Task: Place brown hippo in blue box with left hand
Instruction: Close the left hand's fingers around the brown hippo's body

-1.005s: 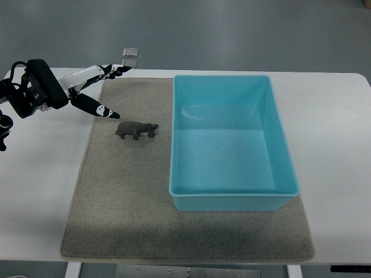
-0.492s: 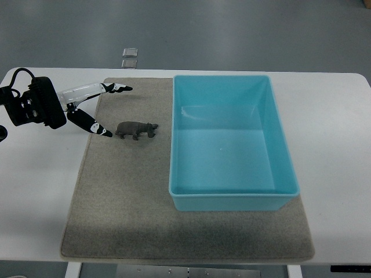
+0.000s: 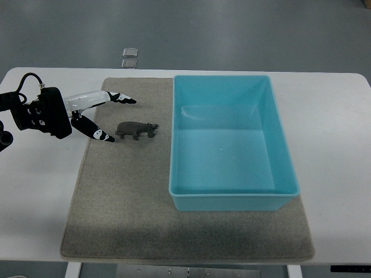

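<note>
A small brown hippo (image 3: pixel 136 130) stands on the grey mat (image 3: pixel 127 197), left of the blue box (image 3: pixel 232 145). The box is open-topped and holds nothing. My left hand (image 3: pixel 119 117) comes in from the left edge. Its fingers (image 3: pixel 122 98) are spread, with the thumb tip low by the hippo's rear end and the other fingers reaching above and behind the hippo. It holds nothing and I cannot tell whether the thumb touches the hippo. The right hand is out of view.
The mat lies on a white table (image 3: pixel 40 185), and the box stands on the mat's right half. Two small clear tiles (image 3: pixel 130 57) lie on the floor beyond the table's far edge.
My left hand has dropped lower and moved right toward the hippo, its thumb now beside the hippo's rear. The hippo and box have not moved.
</note>
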